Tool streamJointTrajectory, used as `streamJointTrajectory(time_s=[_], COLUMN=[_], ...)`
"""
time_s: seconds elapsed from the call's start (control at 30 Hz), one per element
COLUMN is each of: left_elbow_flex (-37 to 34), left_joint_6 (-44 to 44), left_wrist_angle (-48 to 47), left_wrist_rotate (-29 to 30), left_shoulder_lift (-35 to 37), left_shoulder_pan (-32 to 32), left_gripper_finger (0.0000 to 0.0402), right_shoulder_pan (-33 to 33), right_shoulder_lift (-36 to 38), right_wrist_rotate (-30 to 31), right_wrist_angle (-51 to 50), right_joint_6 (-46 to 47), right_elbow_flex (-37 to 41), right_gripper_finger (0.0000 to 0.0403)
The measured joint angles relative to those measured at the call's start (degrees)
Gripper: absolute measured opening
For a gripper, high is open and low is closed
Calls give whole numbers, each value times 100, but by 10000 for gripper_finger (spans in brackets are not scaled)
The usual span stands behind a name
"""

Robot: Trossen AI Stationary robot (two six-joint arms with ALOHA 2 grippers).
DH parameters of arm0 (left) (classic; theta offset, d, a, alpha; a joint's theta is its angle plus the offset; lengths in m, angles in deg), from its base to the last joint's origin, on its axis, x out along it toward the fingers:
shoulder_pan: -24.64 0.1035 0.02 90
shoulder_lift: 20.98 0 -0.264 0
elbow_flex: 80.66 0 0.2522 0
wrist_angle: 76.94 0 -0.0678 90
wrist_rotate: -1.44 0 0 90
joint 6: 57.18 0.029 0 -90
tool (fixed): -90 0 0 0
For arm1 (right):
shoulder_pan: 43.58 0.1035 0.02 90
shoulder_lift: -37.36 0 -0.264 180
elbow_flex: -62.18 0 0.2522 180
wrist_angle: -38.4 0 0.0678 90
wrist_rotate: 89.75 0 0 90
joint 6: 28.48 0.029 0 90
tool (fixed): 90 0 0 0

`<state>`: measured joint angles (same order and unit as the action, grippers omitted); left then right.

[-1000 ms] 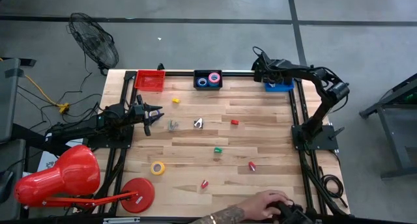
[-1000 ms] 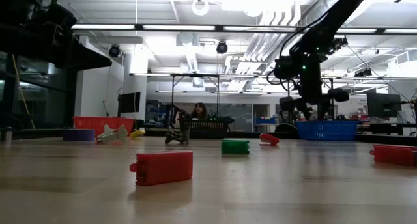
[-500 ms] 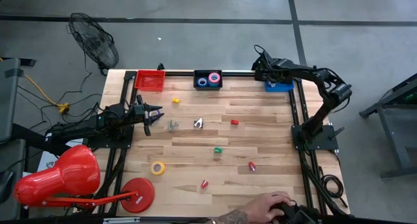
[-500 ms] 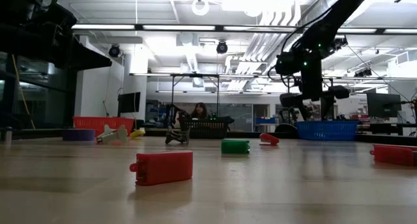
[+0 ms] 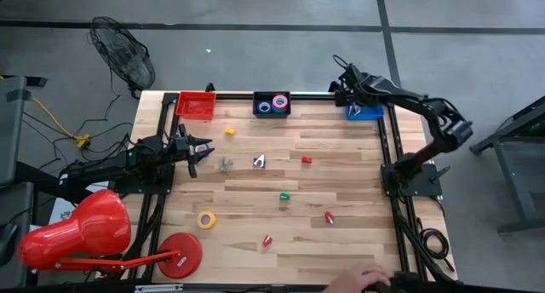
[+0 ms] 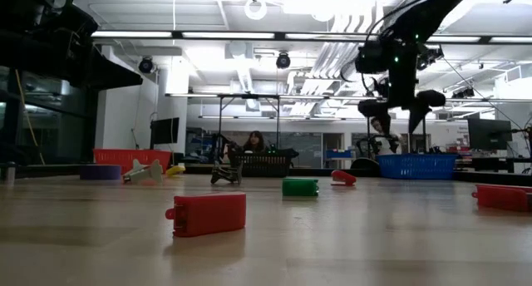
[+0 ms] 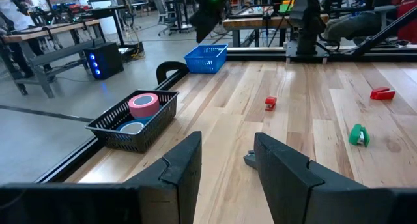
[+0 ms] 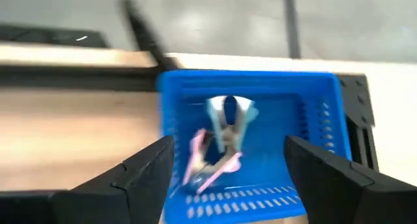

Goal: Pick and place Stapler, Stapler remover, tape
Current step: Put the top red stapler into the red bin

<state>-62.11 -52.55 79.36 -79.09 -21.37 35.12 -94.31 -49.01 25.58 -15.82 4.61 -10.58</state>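
My right gripper (image 5: 345, 90) hangs open above the blue bin (image 5: 366, 112) at the far right; in its wrist view, staple removers (image 8: 225, 129) lie on the floor of the blue bin (image 8: 313, 100). My left gripper (image 5: 203, 148) waits open and level at the table's left side. Two staple removers (image 5: 225, 164) (image 5: 259, 161) lie mid-table. Small staplers lie loose: three red (image 5: 306, 159), one green (image 5: 285, 196). A yellow tape roll (image 5: 205, 219) lies flat near the front left. The black bin (image 5: 272, 104) holds pink and blue tape rolls (image 7: 143, 105).
A red bin (image 5: 196, 104) stands at the far left. A red lamp (image 5: 77, 233) with its flat disc base (image 5: 180, 253) sits at the near left corner, and a fan (image 5: 123, 54) lies beyond the table. A person's hand (image 5: 366, 280) shows at the near edge.
My right gripper has opened wide and risen above the blue bin, rolling a little. The person's hand at the near edge has drawn back toward the picture's bottom.
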Motion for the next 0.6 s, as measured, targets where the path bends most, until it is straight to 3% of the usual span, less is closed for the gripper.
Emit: streamJointTrajectory(time_s=[0.3, 0.6], left_elbow_flex=[-1, -1], left_joint_6=[1, 0], left_wrist_angle=[-2, -2], left_wrist_rotate=[0, 0], left_shoulder_lift=[0, -1], left_shoulder_pan=[0, 0], left_gripper_finger=[138, 138], right_shoulder_pan=[672, 1394], right_shoulder_lift=[578, 884], right_wrist_rotate=[-815, -1391], right_wrist_angle=[-64, -285], right_joint_6=[-1714, -2298], right_elbow_flex=[0, 0], right_gripper_finger=[280, 279])
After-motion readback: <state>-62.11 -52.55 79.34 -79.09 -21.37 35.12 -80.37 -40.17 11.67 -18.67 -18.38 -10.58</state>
